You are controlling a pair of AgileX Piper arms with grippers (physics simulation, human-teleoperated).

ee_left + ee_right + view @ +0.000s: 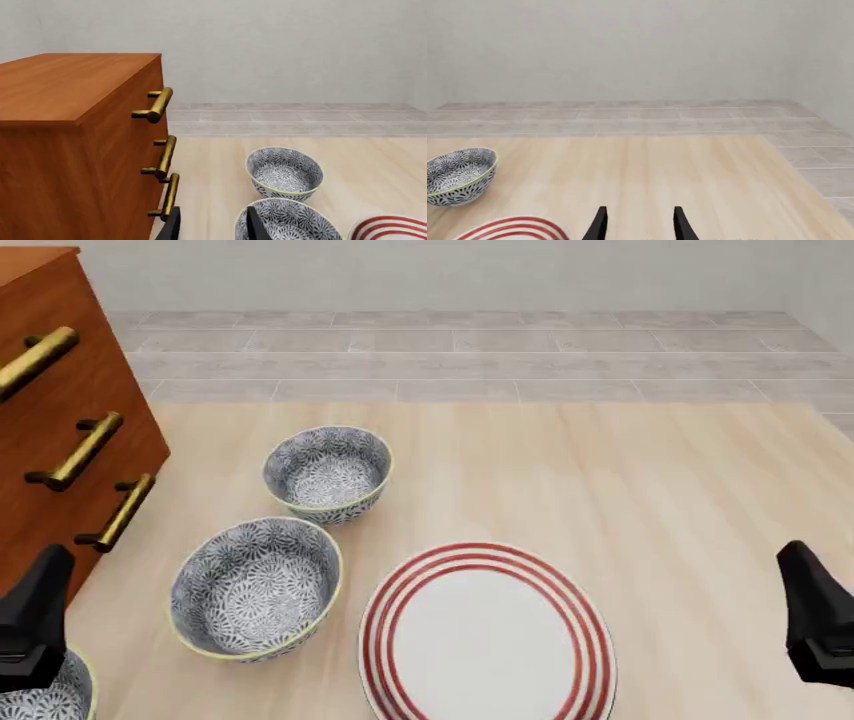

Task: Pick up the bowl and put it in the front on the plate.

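Bowls [328, 472] number three, plate [486, 632] one.

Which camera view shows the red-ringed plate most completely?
The front view: the plate appears almost whole there, only its near edge cut by the frame, with nothing on it. The left wrist view catches just a corner of its rim, and the right wrist view shows only an arc of rings.

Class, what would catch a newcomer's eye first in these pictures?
The big red-ringed plate at the near middle of the table stands out first. To its left runs a row of patterned bowls, the middle bowl close beside the plate. The wooden cabinet with brass handles stands at the far left.
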